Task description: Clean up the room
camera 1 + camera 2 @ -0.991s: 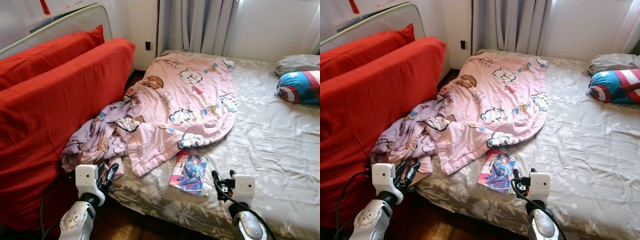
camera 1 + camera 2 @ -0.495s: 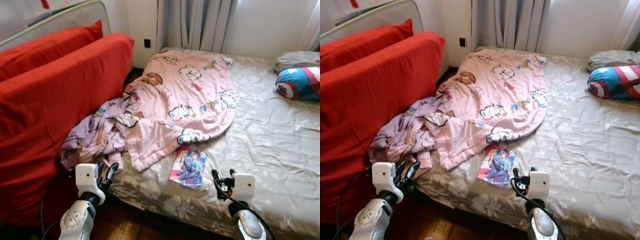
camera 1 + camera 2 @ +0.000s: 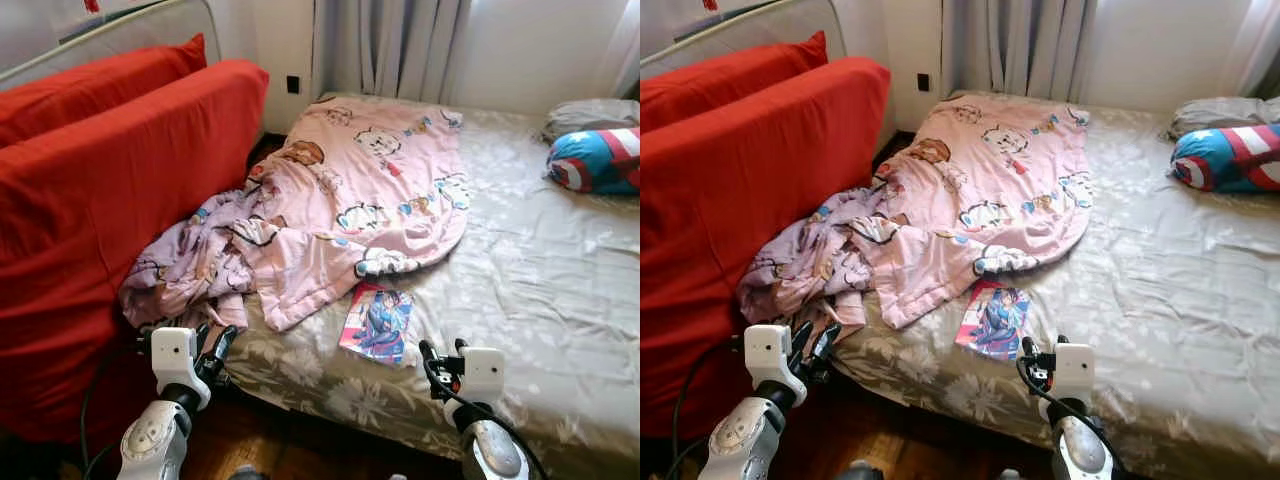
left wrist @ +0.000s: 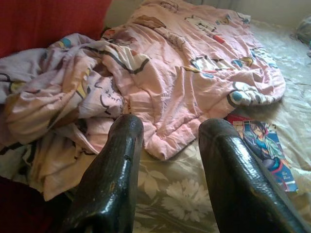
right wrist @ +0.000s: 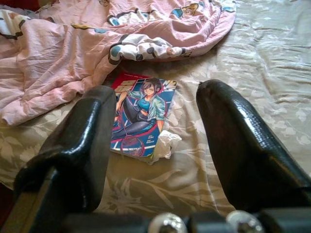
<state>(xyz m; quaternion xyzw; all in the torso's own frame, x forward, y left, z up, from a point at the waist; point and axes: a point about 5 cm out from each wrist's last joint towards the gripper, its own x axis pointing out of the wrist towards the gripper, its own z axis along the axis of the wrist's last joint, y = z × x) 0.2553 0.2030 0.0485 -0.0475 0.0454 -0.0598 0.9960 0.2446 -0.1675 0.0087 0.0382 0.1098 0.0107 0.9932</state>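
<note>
Right end effector (image 5: 153, 160), fingers spread and empty, faces the book (image 5: 141, 119) just ahead: thin, stiff, light; best pinched at its near edge.

Silver arms, white boxy wrist blocks, glossy black fingers (image 4: 114, 179), black cables looping off both wrists.
</note>
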